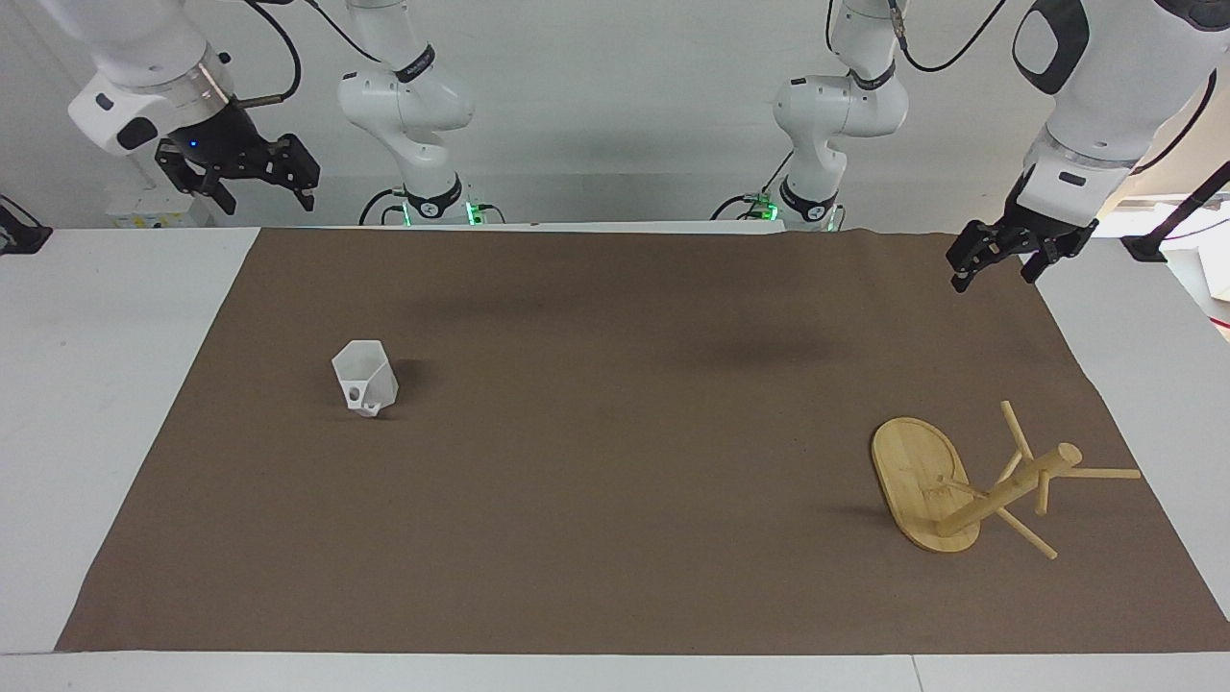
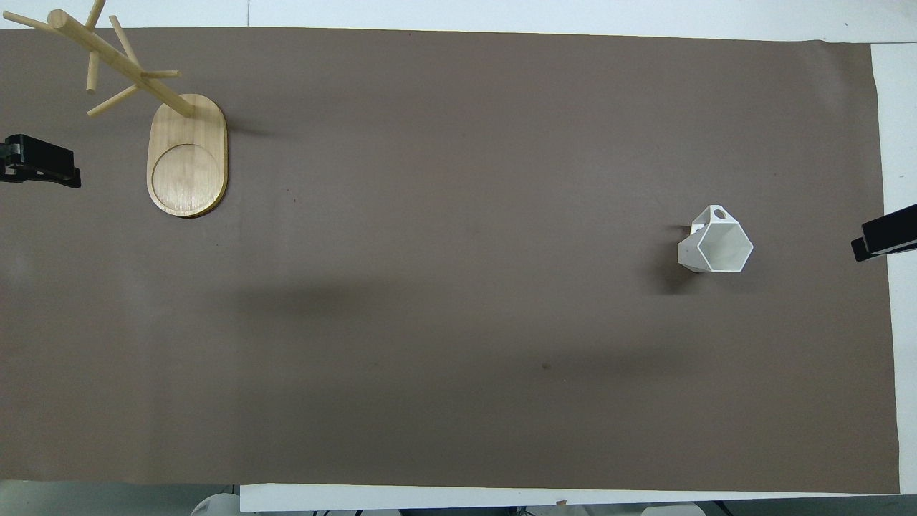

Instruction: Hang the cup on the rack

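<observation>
The cup (image 1: 366,378) stood upright on the brown mat (image 1: 615,538), mouth up, its six-sided rim open to the overhead view and its body narrowing toward the base. Its short axis ran straight up from the desk (image 1: 115,404). The small handle block with the round hole faced away from the robots. The cup sat toward the right arm's end of the desk, with bare mat all round it and nothing touching it.

Well apart from the cup, toward the left arm's end, stood the rack (image 1: 971,485). It was farther from the robots than the cup. Its flat oval base lay on the mat with its long axis running from the robots outward, and its post stood at the end of the base farther from the robots, with thin pegs branching off it.

The right pincer (image 1: 240,173) hung in the air above the desk's edge, well apart from the cup, released and holding nothing. The left pincer (image 1: 999,259) hung over the mat's corner, nearer the rack than the cup, likewise released and empty.
</observation>
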Motion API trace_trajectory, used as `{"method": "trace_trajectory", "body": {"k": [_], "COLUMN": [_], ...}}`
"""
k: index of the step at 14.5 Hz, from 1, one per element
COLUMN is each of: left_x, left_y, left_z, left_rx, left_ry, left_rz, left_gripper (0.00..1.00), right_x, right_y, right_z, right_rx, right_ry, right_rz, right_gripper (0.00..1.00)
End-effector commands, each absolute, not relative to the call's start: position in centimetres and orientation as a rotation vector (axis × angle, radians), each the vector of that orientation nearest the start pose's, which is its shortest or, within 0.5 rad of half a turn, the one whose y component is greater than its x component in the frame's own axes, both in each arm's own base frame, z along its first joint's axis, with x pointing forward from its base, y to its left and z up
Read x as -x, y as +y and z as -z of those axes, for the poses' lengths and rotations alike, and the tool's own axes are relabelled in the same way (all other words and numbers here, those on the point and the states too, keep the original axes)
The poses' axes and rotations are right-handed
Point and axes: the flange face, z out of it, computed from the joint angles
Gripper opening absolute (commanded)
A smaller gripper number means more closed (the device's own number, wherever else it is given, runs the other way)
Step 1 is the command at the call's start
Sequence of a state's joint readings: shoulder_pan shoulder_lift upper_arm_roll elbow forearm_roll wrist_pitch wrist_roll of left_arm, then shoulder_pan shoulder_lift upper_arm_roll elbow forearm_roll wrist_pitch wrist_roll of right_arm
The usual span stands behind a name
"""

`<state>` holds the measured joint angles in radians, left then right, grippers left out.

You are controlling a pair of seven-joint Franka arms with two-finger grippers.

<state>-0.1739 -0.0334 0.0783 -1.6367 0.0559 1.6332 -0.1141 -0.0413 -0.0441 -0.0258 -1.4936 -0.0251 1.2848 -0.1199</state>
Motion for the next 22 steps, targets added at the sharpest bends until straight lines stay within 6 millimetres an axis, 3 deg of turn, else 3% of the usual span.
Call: {"method": "trace_trajectory", "body": {"k": [1,7,9,11,13,15,20,22], "left_x": [-54.1,-54.1,-54.1,-54.1,-54.1,-54.1,-54.1,-54.1], "left_y": [-3.0,-3.0,-3.0,-3.0,-3.0,-3.0,-3.0,-3.0], "left_z": [-61.9,-61.9,-61.9,-61.9,-61.9,-61.9,-61.9,-61.9], "left_rx": [3.090,3.090,3.090,3.090,3.090,3.090,3.090,3.090], "left_ry": [-0.051,-0.051,-0.051,-0.051,-0.049,-0.051,-0.051,-0.051], "left_rz": [0.035,0.035,0.035,0.035,0.035,0.035,0.035,0.035], "left_gripper": [1.00,1.00,1.00,1.00,1.00,1.00,1.00,1.00], "right_x": [-51.1,-49.8,-49.3,-50.1,-50.2,-51.1,-53.0,-54.1], "right_y": [-3.8,-4.3,-4.8,-6.3,-10.5,-14.1,-21.5,-24.9], "right_z": [-66.2,-64.9,-64.1,-63.8,-61.7,-59.1,-50.2,-44.9], "right_rx": [3.151,3.120,3.050,2.992,2.860,2.694,2.330,2.225], "right_ry": [-0.048,-0.082,-0.260,-0.599,-0.989,-1.218,-1.361,-1.400], "right_rz": [-0.246,-0.301,-0.295,-0.179,-0.116,-0.010,0.213,0.359], "right_gripper": [1.00,1.00,1.00,1.00,1.00,1.00,1.00,1.00]}}
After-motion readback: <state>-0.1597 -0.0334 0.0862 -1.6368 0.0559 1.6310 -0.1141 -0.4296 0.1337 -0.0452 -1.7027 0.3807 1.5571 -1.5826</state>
